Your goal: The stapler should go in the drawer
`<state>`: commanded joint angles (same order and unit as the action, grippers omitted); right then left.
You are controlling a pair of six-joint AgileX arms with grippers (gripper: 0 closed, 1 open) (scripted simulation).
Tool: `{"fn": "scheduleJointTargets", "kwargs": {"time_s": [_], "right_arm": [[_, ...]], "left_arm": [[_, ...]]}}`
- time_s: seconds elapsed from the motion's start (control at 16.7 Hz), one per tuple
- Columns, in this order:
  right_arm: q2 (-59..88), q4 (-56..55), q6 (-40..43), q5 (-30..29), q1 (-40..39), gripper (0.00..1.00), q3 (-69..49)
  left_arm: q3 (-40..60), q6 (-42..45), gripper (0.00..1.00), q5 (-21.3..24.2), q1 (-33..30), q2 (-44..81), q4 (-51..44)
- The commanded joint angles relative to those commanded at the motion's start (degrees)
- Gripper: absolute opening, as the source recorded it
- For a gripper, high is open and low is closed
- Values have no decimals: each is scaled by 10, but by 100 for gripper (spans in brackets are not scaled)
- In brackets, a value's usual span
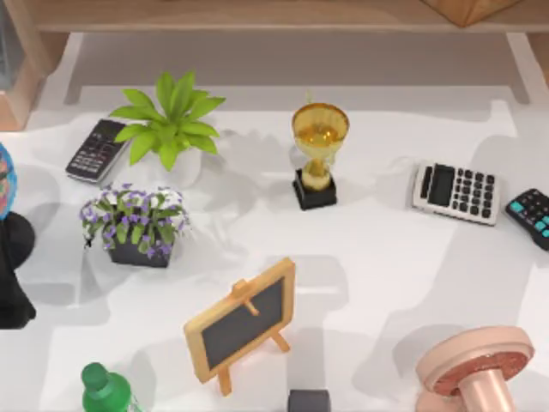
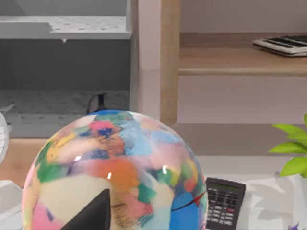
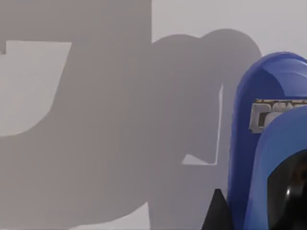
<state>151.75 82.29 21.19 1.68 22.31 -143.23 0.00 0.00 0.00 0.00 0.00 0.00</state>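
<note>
One risk for you: right gripper state, cannot tell; stapler [image 3: 268, 143] sits right at its camera, so a skewed grasp could knock it across the worktop [image 3: 96, 120].

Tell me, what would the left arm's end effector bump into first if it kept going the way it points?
Probably the colourful globe, which sits right in front of the left wrist camera. Behind it stand a shelf post and a calculator, though depth is hard to judge.

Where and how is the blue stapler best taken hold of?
Grip the stapler across its narrow blue body, probably from above: it looks slim, with a rounded end, and seems to lie on the white table.
</note>
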Motion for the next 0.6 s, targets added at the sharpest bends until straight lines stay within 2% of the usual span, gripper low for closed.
{"fn": "scheduleJointTargets", "kwargs": {"time_s": [0.54, 0.6], "right_arm": [[0, 0, 0, 0, 0, 98, 0], [0, 0, 0, 0, 0, 100, 0]], "left_arm": [[0, 0, 100, 0, 0, 0, 0], [0, 0, 100, 0, 0, 0, 0]]}}
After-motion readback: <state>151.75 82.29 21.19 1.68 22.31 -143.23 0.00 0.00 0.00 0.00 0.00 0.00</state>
